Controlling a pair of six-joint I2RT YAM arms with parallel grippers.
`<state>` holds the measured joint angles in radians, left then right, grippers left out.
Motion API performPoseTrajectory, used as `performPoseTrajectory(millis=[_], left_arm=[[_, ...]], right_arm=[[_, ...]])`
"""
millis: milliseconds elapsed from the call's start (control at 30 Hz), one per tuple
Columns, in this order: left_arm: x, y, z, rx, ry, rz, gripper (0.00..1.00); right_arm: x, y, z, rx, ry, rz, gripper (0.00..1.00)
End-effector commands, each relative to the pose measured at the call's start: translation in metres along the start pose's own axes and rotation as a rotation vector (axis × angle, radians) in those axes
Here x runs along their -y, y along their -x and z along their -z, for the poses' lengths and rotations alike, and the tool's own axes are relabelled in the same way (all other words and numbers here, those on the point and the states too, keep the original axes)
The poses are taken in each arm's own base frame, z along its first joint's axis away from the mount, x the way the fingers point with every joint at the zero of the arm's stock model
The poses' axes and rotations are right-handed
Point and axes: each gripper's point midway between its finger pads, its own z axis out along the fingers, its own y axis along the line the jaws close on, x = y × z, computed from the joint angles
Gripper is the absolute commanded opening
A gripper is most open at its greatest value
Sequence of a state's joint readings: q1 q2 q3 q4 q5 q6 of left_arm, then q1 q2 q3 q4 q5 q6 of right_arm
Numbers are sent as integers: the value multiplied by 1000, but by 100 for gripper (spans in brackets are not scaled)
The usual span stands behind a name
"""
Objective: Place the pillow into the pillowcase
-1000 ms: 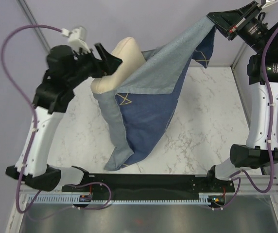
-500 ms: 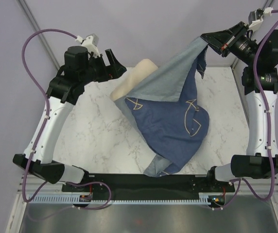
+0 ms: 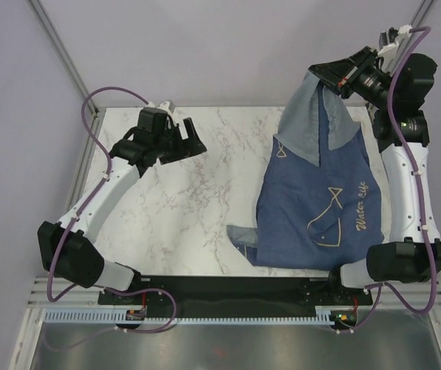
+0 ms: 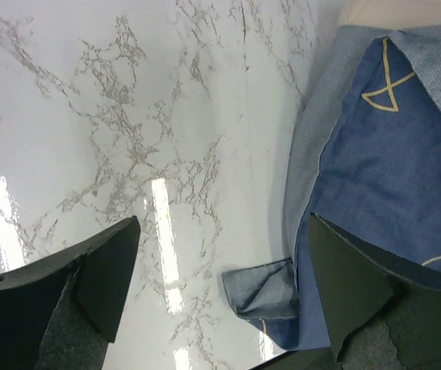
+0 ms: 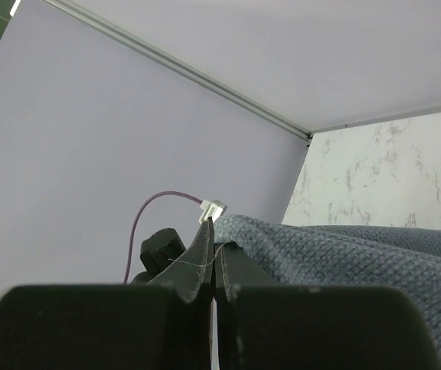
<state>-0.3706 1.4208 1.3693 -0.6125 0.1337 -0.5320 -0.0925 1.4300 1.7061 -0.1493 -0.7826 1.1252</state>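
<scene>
- A robot test cell in a lab: plain lilac-grey wall panels (image 3: 205, 46) close off the top of the frame, joined by a thin silver metal strut (image 3: 51, 37) at upper left.
- A white marble-patterned tabletop (image 3: 205, 200) fills the middle.
- A black-and-white left robot arm (image 3: 101, 202) and right robot arm (image 3: 409, 193) rise from a black mounting rail (image 3: 228, 287) at the bottom edge, with purple cables (image 3: 109, 91) and a white slotted cable tray (image 3: 228, 314).
</scene>
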Motion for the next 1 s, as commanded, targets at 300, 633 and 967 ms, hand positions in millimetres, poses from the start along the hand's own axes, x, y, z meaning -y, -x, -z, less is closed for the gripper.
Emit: performPoseTrajectory(millis=[300, 633, 967], left_arm=[[22, -17, -30, 34, -149, 38, 94], [-27, -115, -30, 91, 20, 104, 93], [-52, -55, 87, 395, 145, 28, 95]], right_arm=[[-12, -34, -58, -88, 67, 58, 0], [-37, -106, -128, -234, 103, 59, 0], [13, -205, -205, -298, -22, 24, 0]])
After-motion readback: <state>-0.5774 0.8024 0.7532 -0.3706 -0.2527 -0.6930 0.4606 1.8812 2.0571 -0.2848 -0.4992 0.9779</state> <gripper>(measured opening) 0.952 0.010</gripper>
